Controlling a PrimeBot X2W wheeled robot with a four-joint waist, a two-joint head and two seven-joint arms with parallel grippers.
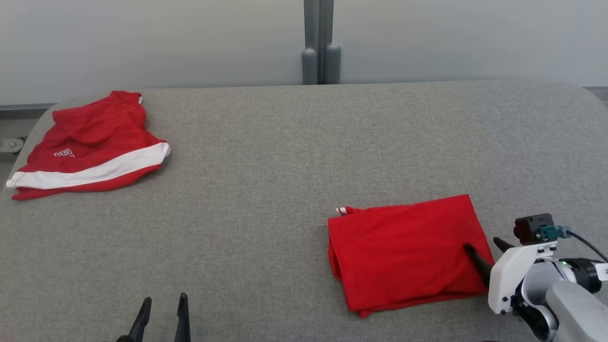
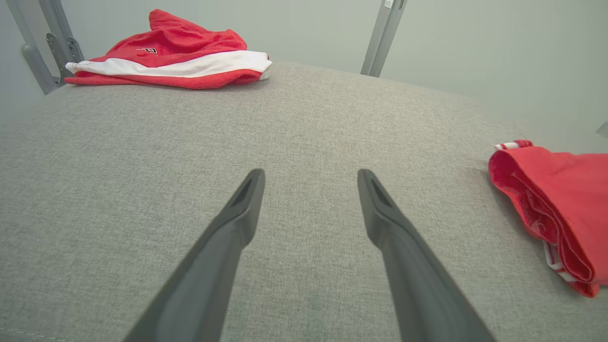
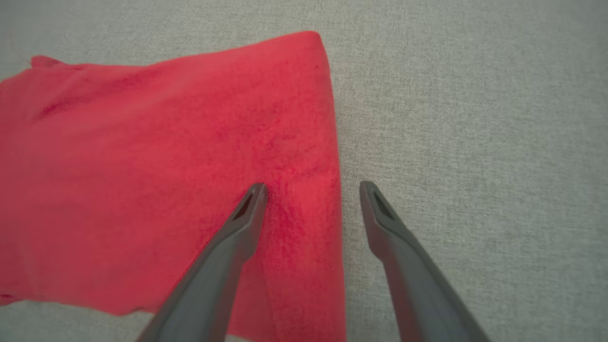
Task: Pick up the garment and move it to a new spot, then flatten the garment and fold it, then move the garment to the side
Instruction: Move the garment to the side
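The folded red garment (image 1: pixel 403 251) lies at the lower right of the grey table (image 1: pixel 285 166), and the right gripper (image 1: pixel 482 243) stands wide astride its right edge. To shift it neatly, I'd say the fingers should catch every layer before closing. The left gripper (image 1: pixel 164 301) hangs wide open at bottom left.

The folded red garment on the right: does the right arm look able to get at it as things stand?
Probably yes. The right arm has its open jaws astride the right edge of the folded red garment, one finger over the cloth, the other over the bare table, and nothing lies between.
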